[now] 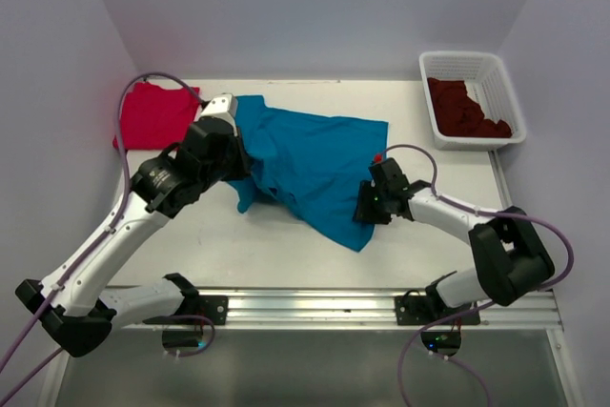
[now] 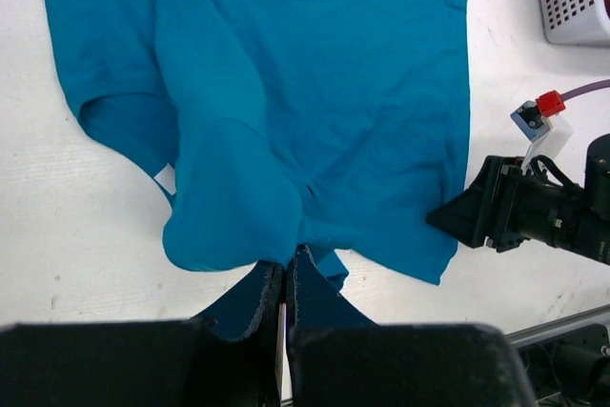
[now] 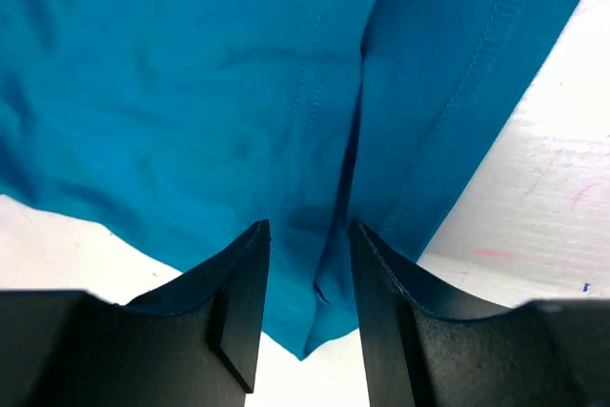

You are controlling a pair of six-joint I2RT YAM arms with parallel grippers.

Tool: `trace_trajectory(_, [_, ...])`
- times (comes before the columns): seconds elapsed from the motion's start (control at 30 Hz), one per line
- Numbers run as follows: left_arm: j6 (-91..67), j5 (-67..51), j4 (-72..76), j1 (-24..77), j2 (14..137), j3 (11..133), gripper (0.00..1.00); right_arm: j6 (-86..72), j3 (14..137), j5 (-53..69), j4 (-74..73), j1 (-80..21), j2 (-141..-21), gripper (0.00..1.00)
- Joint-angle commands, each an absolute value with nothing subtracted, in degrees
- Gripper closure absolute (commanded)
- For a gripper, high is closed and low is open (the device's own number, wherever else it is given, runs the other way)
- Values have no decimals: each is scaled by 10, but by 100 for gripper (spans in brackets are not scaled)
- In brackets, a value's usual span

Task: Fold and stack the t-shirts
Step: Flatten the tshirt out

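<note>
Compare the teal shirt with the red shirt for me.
The teal shirt lies spread and rumpled in the middle; the red shirt sits compact at the far left. The teal shirt covers more area than the red shirt. The left gripper pinches the teal shirt and the right gripper straddles its hem; no gripper holds the red shirt. Both are plain cloth.

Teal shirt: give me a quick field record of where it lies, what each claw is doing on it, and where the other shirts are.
teal t-shirt: spread but rumpled, mid table
left claw: shut, pinching a bunched fold at its left edge
right claw: open, fingers straddling the cloth at its near right edge
red t-shirt: far left, beside the teal one
maroon shirts: inside the white basket, far right
</note>
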State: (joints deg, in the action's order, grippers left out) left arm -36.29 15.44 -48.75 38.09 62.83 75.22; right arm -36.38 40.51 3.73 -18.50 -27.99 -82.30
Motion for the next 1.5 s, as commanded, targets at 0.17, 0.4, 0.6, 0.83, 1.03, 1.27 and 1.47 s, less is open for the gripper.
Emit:
trace_trajectory(0.17, [-361,150,-456,385,611,737,100,-383,398,74,-163,-281,-787,59])
trace_trajectory(0.4, [-368,148,-454,385,602,723,100,-393,395,76,-156,-281,-807,65])
trace_trajectory(0.6, [-372,148,-454,384,593,718,100,-393,397,49,-199,-283,-792,65])
trace_trajectory(0.83, [-374,146,-452,384,593,715,100,-401,379,59,-221,-286,-758,65])
trace_trajectory(1.03, [-378,144,-451,384,591,714,100,-413,359,83,-193,-287,-768,65])
trace_trajectory(1.27, [-381,147,-454,385,584,711,100,-428,348,98,-155,-294,-794,65])
trace_trajectory(1.47, [-384,141,-449,385,584,703,100,-432,345,105,-132,-294,-804,69])
